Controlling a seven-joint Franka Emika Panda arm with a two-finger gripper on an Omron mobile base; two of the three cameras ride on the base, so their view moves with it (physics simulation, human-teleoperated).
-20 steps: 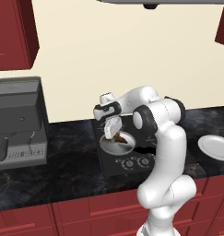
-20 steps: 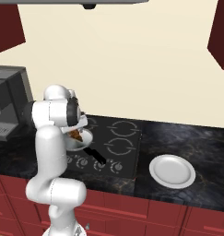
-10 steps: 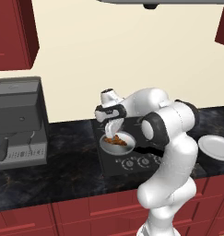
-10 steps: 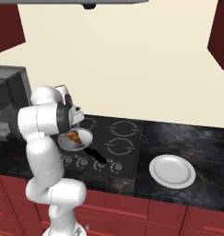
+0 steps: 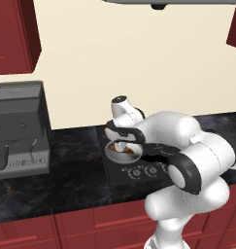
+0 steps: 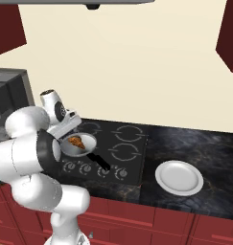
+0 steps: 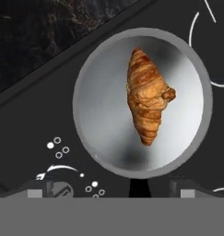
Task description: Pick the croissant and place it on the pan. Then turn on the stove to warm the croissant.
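Observation:
The croissant (image 7: 148, 101) lies loose inside the round silver pan (image 7: 99, 115), a little off its centre. The pan's black handle (image 7: 138, 186) points toward the knobs. My gripper (image 7: 111, 191) hovers straight above the pan, open, its fingertips (image 7: 37, 191) wide apart and holding nothing. From the left base the gripper (image 5: 120, 144) hangs just over the pan (image 5: 112, 154) and croissant (image 5: 126, 151). From the right base the croissant (image 6: 77, 142) rests in the pan (image 6: 87, 147) on the front left burner of the black stove (image 6: 125, 153).
A row of round knobs (image 6: 84, 167) runs along the stove's front edge. A white plate (image 6: 179, 177) sits on the dark counter right of the stove. A grey coffee machine (image 5: 20, 129) stands at the left. Red cabinets hang overhead.
The gripper has let go of the croissant and risen above the pan; the croissant now lies in it. The arm's elbow has swung outward, toward the cameras.

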